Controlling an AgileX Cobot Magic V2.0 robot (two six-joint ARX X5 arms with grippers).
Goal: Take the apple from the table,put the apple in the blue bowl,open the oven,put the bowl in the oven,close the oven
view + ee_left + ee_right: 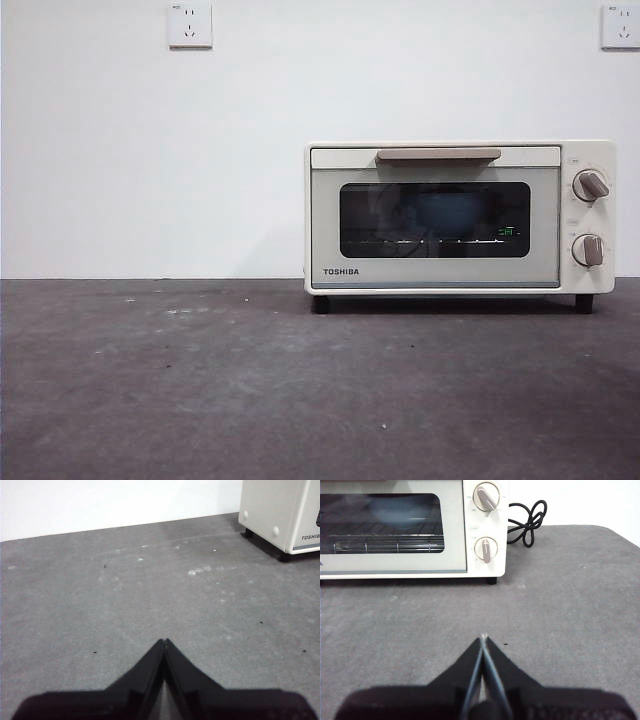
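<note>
Front view: oven [460,218] sitting door-closed, blue bowl [395,510] showing inside; left end effector [164,642] and right end effector [483,639] hovering closed, empty, well short of oven over tabletop [200,390].

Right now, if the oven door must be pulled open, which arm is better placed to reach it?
Right, probably. The right gripper faces the front of the oven, with door glass and knobs straight ahead. The left gripper sees only its side corner. Both are shut and empty.
</note>
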